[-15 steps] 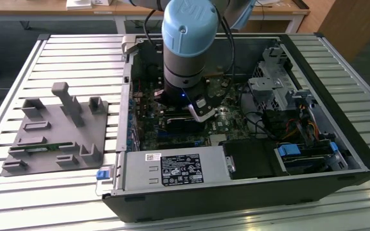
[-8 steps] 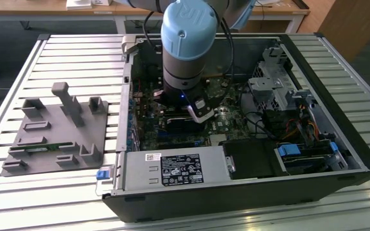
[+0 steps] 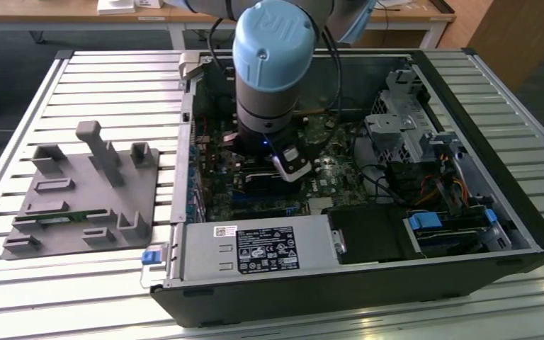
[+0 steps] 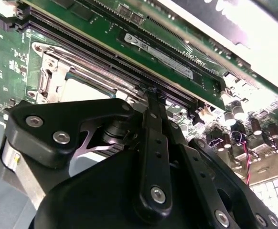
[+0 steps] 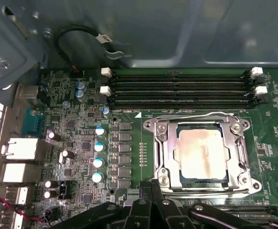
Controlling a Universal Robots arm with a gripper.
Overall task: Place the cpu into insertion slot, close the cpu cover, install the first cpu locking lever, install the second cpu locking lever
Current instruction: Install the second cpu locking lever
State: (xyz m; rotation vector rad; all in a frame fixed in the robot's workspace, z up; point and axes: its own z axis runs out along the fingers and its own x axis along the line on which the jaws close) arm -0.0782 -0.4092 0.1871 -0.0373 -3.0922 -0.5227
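Outside, you see one arm reaching into one open computer case [image 3: 499,212]. In the first wrist view, one cpu [image 5: 202,152] sits in the insertion slot, the cpu cover [image 5: 202,125] down around it, beside four memory slots [image 5: 179,86]. In the second wrist view, the gripper [image 4: 151,93] fingers look pressed together beside the socket.

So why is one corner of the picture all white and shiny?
In the second wrist view, bright light washes out the strip beyond the green board. In the first wrist view, the cpu gives a soft sheen. In the exterior view, the case interior lies in shadow.
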